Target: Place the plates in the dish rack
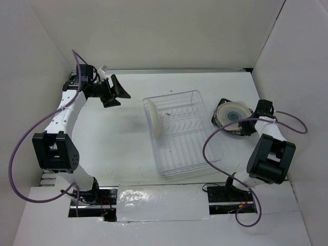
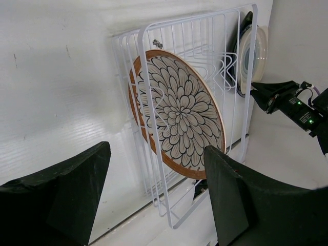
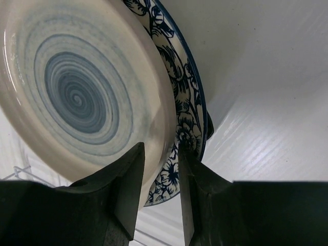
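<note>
The dish rack (image 1: 172,95) stands mid-table, and a brown-white radial-patterned plate (image 1: 154,119) is upright on edge at its left end, seen face-on through the wires (image 2: 179,110). My left gripper (image 1: 119,96) hovers open to the left of the rack, holding nothing (image 2: 156,151). At the right, a white plate with a blue centre (image 1: 231,113) lies on a dark-rimmed floral plate (image 1: 221,103). My right gripper (image 3: 161,148) has its fingers on either side of the white plate's (image 3: 77,92) rim, with the floral plate (image 3: 187,102) just beneath.
White walls close in the table at the back and on both sides. The right wall runs close behind the plate stack. A clear plastic sheet (image 1: 154,197) lies between the arm bases at the near edge. Purple cables loop beside both arms.
</note>
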Tool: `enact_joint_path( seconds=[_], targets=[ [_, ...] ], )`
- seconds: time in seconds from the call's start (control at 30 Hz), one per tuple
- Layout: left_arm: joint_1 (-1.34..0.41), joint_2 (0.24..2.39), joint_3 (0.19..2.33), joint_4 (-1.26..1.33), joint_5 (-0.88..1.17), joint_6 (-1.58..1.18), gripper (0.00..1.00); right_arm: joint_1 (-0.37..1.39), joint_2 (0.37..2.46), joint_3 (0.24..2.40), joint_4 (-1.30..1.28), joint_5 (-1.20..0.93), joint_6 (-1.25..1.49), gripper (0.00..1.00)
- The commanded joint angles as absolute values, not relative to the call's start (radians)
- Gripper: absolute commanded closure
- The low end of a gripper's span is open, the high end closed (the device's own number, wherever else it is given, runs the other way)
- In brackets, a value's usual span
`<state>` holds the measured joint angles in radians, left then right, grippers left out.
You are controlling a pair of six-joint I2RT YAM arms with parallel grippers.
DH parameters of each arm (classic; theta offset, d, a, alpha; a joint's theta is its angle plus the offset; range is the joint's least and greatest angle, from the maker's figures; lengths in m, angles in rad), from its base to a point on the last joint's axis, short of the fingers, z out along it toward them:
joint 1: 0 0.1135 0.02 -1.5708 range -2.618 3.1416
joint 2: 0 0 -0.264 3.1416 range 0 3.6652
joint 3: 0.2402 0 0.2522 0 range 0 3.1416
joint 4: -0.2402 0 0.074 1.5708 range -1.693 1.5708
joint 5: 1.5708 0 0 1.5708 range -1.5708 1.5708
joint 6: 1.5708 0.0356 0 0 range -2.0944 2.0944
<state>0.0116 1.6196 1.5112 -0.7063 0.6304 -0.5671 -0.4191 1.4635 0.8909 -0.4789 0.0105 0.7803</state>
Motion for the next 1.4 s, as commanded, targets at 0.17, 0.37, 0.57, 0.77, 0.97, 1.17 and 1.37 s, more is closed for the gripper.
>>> enact_joint_path(
  seconds=[0.17,0.37,0.57,0.77,0.97,1.17,1.37],
  targets=[
    [0.023,1.585,1.542,-0.712,0.634,-0.538,0.15,-0.425,1.531,0.963,-0.426,0.015,0.761,0.64],
    [0.025,1.583,1.548,-0.716,0.634,-0.538,0.15,-0.425,1.558,0.95,-0.414,0.015,0.765,0.73],
    [0.025,1.582,1.554,-0.719,0.634,-0.537,0.15,-0.425,1.494,0.936,-0.434,0.025,0.765,1.0],
    [0.025,1.582,1.554,-0.716,0.646,-0.537,0.15,-0.425,1.378,0.945,-0.469,0.037,0.765,1.0],
    [0.022,1.572,1.589,-0.722,0.65,-0.534,0.15,-0.426,1.241,0.966,-0.5,0.022,0.765,1.0],
    [-0.104,1.562,1.786,-0.775,0.56,-0.482,0.13,-0.423,1.138,1.02,-0.548,-0.07,0.761,1.0],
    [-0.314,1.686,2.095,-0.847,0.626,-0.413,0.14,-0.342,1.065,1.182,-0.615,-0.086,0.741,1.0]
  ],
)
